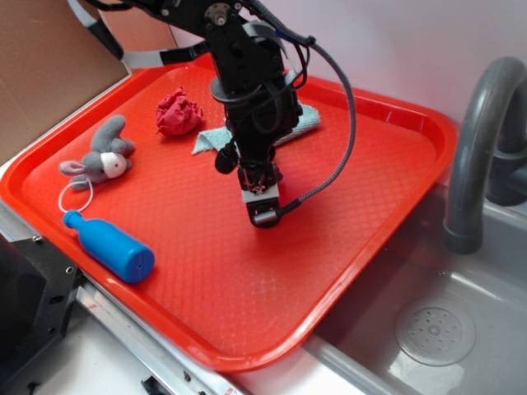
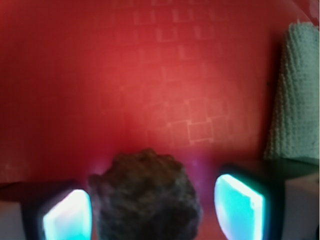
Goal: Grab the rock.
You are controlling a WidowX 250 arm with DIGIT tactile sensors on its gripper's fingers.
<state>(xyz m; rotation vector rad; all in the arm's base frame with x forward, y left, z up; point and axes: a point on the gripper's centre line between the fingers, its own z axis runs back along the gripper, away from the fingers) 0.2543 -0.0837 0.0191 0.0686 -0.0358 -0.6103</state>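
In the wrist view the rock [image 2: 147, 197], a rough dark brown-grey lump, lies on the red tray [image 2: 150, 75] between my two lit fingertips. My gripper [image 2: 152, 210] is open around it. The left pad [image 2: 67, 216] is close against the rock. The right pad [image 2: 239, 205] stands apart from it with a strip of tray showing between. In the exterior view my gripper [image 1: 260, 211] points down onto the middle of the tray [image 1: 346, 206], and the rock is hidden under it.
A wrinkly red cloth ball [image 1: 179, 112] and a teal cloth [image 1: 306, 122] lie at the tray's far side; the cloth also shows in the wrist view [image 2: 295, 90]. A grey plush mouse [image 1: 103, 156] and blue bottle [image 1: 111, 245] lie left. A grey faucet [image 1: 482, 148] and sink [image 1: 436, 329] are right.
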